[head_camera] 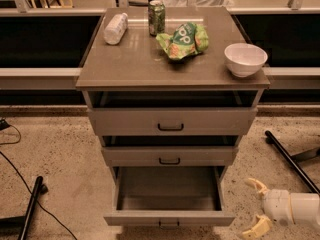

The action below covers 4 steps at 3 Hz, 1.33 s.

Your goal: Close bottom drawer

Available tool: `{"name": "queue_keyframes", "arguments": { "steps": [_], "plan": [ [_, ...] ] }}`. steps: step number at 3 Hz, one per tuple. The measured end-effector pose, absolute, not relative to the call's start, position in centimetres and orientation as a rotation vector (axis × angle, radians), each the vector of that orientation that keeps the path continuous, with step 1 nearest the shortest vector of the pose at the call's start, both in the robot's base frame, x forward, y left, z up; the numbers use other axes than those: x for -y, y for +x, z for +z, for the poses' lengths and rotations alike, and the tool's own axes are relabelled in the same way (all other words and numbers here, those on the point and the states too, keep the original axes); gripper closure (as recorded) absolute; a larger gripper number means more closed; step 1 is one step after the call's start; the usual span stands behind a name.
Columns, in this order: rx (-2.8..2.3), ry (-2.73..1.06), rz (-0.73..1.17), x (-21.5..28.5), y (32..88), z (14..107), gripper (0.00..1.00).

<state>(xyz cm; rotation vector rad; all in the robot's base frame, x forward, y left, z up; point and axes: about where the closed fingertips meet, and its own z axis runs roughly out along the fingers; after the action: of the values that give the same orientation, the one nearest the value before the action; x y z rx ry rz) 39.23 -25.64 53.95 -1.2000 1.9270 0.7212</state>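
Note:
The bottom drawer (169, 218) of the grey-brown cabinet is pulled far out. Its low flat front with a small black bar handle (169, 223) sits at the bottom edge of the view, and its deep plain box is empty. The middle drawer (169, 156) and the tall top drawer (171, 121) stand slightly out. My gripper (253, 206) is at the lower right, just right of the bottom drawer's front corner and apart from it. Its two cream fingers are spread open and hold nothing.
On the cabinet top (130, 64) stand a plastic bottle (115, 28), a green can (156, 17), a green chip bag (183, 40) and a white bowl (245, 59). Black stand legs lie on the floor at the left (31, 206) and right (290, 159). A cable (12, 159) runs at the left.

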Motion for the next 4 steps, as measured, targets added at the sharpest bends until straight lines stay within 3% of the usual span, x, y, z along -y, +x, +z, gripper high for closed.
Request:
{"name": "queue_keyframes", "arguments": {
  "steps": [2,3,4],
  "plan": [
    [-1.827,-1.174,0.844,24.1,39.9,52.5,0.00],
    [-1.625,-1.272,0.973,18.1,39.5,46.8,0.00],
    [-1.542,-1.418,0.888,13.0,37.1,37.2,0.00]
  ]
}}
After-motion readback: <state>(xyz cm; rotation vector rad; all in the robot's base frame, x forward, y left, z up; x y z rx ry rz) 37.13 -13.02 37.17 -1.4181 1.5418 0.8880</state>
